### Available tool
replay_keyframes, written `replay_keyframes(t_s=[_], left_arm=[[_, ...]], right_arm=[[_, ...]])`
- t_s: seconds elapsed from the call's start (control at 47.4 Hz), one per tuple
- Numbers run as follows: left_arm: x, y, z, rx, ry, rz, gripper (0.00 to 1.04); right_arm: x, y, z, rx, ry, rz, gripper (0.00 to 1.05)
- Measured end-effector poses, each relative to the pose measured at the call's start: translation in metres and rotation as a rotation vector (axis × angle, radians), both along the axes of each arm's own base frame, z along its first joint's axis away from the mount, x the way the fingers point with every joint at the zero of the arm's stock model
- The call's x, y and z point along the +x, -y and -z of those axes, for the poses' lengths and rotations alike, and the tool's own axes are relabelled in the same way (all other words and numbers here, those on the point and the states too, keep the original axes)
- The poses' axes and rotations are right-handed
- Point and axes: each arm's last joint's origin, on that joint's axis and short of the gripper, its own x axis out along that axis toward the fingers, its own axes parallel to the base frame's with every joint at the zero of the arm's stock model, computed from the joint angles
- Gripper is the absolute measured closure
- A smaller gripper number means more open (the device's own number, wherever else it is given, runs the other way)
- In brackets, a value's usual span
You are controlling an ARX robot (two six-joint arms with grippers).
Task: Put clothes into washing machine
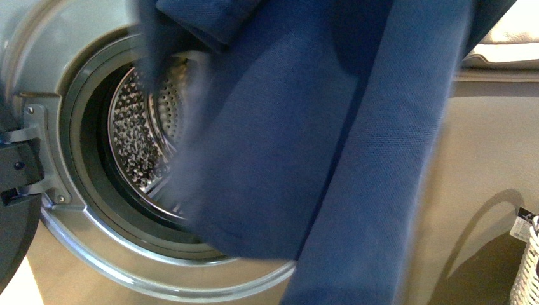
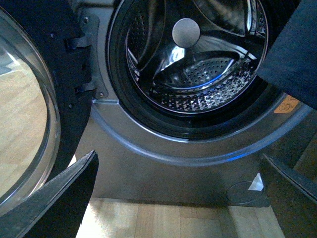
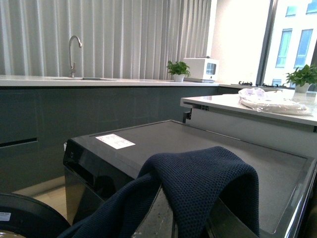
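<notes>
Navy knit fills the front view: the clothes [image 1: 305,159] hang in front of the open porthole of the washing machine [image 1: 95,260], not yet inside; the dimpled drum [image 1: 136,133] looks bare behind them. From the right wrist view the cloth lies draped over the right gripper, high above the machine's flat grey top [image 3: 208,148]; the fabric buries that claw, so I cannot tell whether it is clamped or apart, though it is probably what carries the load. The left gripper [image 2: 178,163] sits low before the porthole, fingers spread wide, nothing between them.

To do this step well, push the bundle forward and down through the ring, deep past the dark seal [image 2: 119,106]; let go only once most of it is over the lip, since a long tail hangs low and could snag there; the free left claw could tuck it in. The door [image 2: 29,124] is swung well aside.

Pale wood floor [image 2: 163,218] below; beyond, a long worktop [image 3: 124,82] with a tap [image 3: 74,47], a potted plant [image 3: 177,68], bright windows [image 3: 292,47].
</notes>
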Motion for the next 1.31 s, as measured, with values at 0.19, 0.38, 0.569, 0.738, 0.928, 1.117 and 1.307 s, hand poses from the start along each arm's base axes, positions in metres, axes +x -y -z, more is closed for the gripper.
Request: replay_keyframes(t_s=[0.19,0.38,0.569,0.738,0.928,1.117,1.307], left_arm=[[0.000,0.000,0.000,0.000,0.000,0.000,0.06],[0.000,0.000,0.000,0.000,0.000,0.000,0.06],[0.005,-0.011,-0.002,-0.139,-0.045,0.249,0.06],[0.016,-0.024,-0.034,-0.146,0.036,0.265,0.06],[0.047,-0.030,-0.090,-0.091,0.129,0.299,0.06],[0.077,-0.029,-0.155,-0.001,0.225,0.392,0.06],[0.101,-0.014,-0.208,0.059,0.315,0.614,0.06]], right_arm=[[0.000,0.000,0.000,0.000,0.000,0.000,1.02],[0.000,0.000,0.000,0.000,0.000,0.002,1.02],[0.000,0.000,0.000,0.001,0.000,0.003,1.02],[0.000,0.000,0.000,0.002,0.000,0.005,1.02],[0.000,0.000,0.000,0.001,0.000,0.003,1.02],[0.000,0.000,0.000,0.001,0.000,0.001,1.02],[0.000,0.000,0.000,0.001,0.000,0.002,1.02]])
